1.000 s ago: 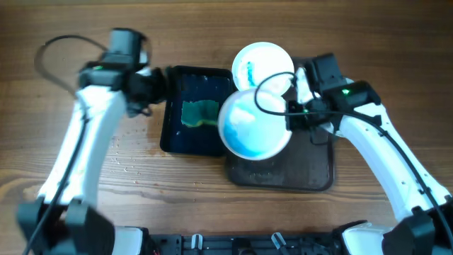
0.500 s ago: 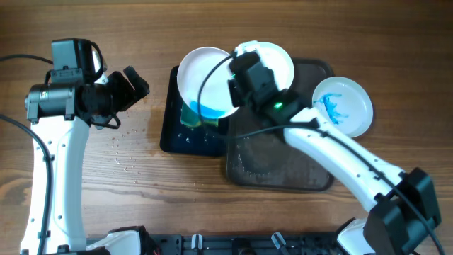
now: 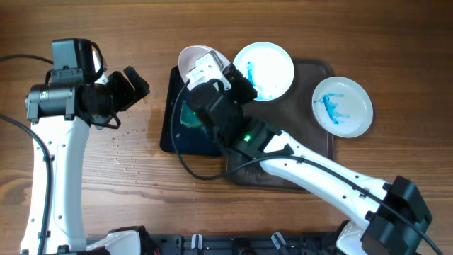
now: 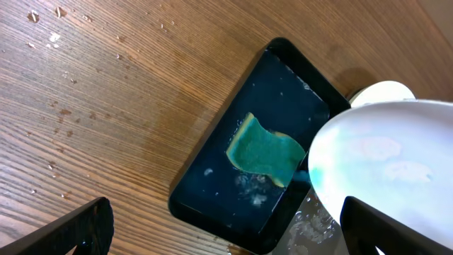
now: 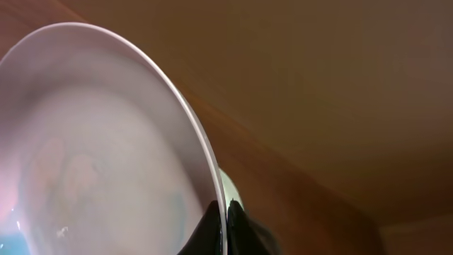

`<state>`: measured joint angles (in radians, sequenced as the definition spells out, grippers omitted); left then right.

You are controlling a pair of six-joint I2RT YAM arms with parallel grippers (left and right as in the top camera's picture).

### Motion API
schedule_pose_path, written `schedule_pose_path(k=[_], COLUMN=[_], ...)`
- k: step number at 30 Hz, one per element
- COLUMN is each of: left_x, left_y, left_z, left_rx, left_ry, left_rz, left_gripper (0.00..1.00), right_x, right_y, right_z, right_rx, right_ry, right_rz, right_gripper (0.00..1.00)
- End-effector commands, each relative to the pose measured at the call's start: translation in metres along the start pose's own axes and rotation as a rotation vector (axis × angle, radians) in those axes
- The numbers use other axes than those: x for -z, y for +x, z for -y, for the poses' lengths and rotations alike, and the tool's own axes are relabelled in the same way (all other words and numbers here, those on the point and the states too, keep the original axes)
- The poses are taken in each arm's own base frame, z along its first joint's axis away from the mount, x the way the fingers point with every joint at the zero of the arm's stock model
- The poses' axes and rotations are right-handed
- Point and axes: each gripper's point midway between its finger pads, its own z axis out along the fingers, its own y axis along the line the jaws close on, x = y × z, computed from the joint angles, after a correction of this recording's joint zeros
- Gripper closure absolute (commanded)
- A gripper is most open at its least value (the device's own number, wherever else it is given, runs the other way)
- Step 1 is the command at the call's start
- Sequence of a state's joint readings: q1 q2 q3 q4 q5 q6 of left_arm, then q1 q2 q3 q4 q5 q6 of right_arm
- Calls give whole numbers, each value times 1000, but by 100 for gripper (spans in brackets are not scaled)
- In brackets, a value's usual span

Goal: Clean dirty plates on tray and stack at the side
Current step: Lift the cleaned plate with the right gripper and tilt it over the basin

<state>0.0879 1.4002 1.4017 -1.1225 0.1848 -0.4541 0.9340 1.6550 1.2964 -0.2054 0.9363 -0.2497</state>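
Observation:
My right gripper [image 3: 211,78] is shut on the rim of a white plate [image 3: 192,58] and holds it tilted steeply over the black basin [image 3: 168,131]. The right wrist view shows the jaws [image 5: 224,221] pinching the plate's rim [image 5: 106,142]. The plate also shows in the left wrist view [image 4: 396,152], with a faint blue smear. A green sponge [image 3: 188,117] lies in the basin's water [image 4: 265,150]. A blue-stained plate [image 3: 265,65] sits on the dark tray [image 3: 283,173]. Another blue-stained plate [image 3: 342,106] lies right of the tray. My left gripper [image 3: 134,86] is open and empty, left of the basin.
Water droplets [image 3: 124,152] are scattered on the wooden table left of the basin. The right arm [image 3: 311,170] stretches across the tray from the front right. The tray surface is wet.
The right arm has swung the held plate from nearly flat to steeply tilted over the basin. The left arm has moved up and sideways.

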Motion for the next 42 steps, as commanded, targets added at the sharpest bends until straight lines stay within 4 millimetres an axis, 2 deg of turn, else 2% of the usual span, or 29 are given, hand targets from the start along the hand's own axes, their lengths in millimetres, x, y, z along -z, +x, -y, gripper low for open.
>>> schedule_pose_path(k=[1, 8, 12, 35, 42], left_x=[7, 7, 7, 7, 7], left_y=[-3, -3, -3, -3, -3], left_z=[4, 4, 4, 4, 4], left_rx=[-6, -6, -6, -6, -6], left_ry=[21, 21, 21, 21, 21], left_rz=[16, 16, 16, 16, 16], left_gripper=[0, 0, 0, 0, 0], right_x=[9, 15, 15, 15, 15], right_y=[-9, -13, -16, -21, -21], right_z=[9, 2, 3, 5, 5], right_rx=[78, 268, 307, 286, 205], right_ry=[61, 51, 55, 63, 62], right_rz=[10, 21, 29, 47, 49], right_gripper=[96, 96, 96, 96, 96])
